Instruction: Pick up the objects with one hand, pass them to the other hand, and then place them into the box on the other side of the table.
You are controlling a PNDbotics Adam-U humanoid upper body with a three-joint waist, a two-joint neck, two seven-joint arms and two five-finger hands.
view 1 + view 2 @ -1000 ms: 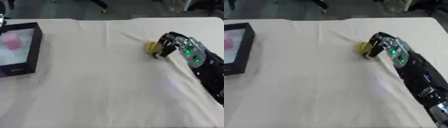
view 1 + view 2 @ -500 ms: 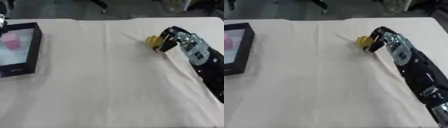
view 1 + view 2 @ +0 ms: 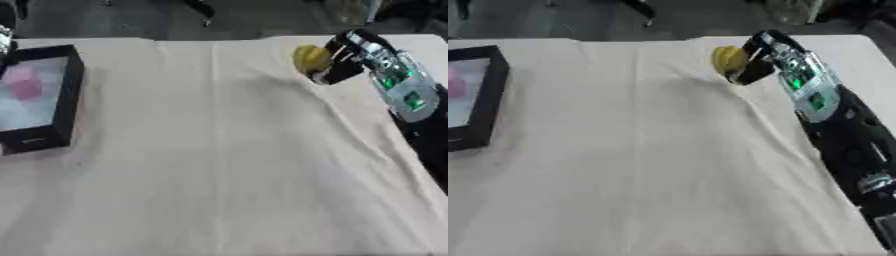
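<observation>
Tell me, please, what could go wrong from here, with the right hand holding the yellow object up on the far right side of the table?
1. The right hand grips the yellow object only at one side, so it might slip onto the cloth.
2. The left hand barely shows in view, so the handover may be awkward.
3. The box lies far left and already holds a pink thing, which leaves less room.

Table [image 3: 219, 190] draped in matt cream cloth, creased; box [image 3: 68, 95] matt black; yellow object [image 3: 311, 58] smooth, slightly glossy
</observation>
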